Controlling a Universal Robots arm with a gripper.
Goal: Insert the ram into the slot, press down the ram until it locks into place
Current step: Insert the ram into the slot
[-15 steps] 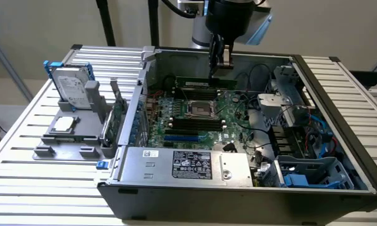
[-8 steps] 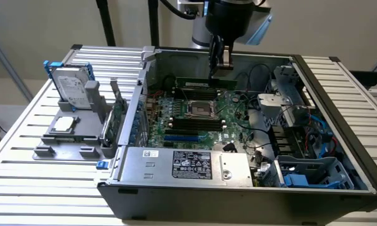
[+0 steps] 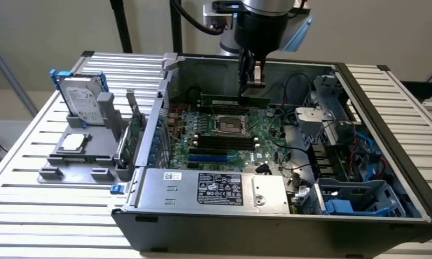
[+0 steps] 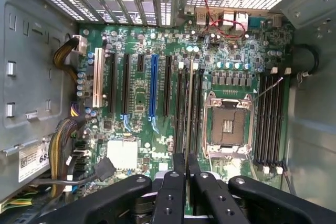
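Note:
My gripper (image 3: 253, 86) hangs inside the open computer case, shut on the ram (image 3: 234, 100), a long thin green stick held level well above the motherboard (image 3: 201, 127). In the wrist view the ram (image 4: 187, 114) is seen edge-on as a thin line running out from between the black fingers (image 4: 170, 192). It lies over the group of long black slots (image 4: 180, 108) beside the processor socket (image 4: 227, 125), apart from them. In the exterior view these slots (image 3: 223, 141) sit in front of the processor socket (image 3: 228, 125). A second group of black slots (image 4: 270, 119) lies on the socket's other side.
A blue socket (image 4: 153, 90) and black expansion sockets lie beside the memory slots. The power supply box (image 3: 216, 189) and a blue drive cage (image 3: 360, 197) stand at the case's near side. A hard drive (image 3: 82, 102) and parts rest on a grey holder at the exterior view's left.

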